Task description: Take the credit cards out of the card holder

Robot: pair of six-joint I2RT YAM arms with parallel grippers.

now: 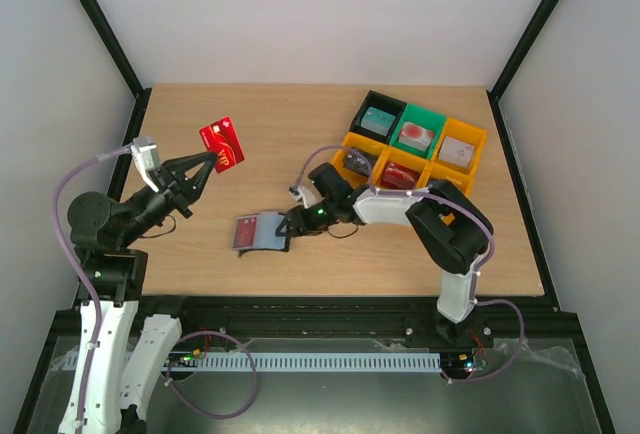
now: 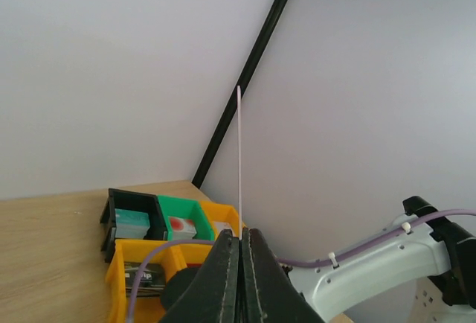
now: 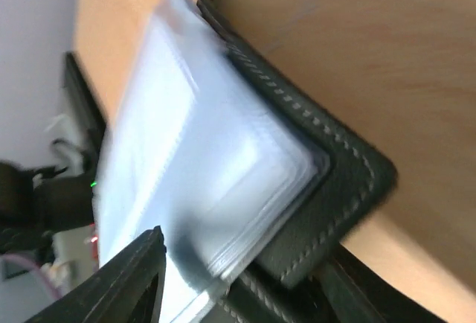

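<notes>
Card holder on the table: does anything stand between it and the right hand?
Nothing visible does. The right hand is at the open card holder, its sleeves between the fingers. The left hand holds the red card aside.

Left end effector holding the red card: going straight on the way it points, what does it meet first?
Probably the white enclosure wall beside the black corner post. The left end effector, gripping the thin red plastic card, points above the coloured plastic bins; depth is unclear.
</notes>
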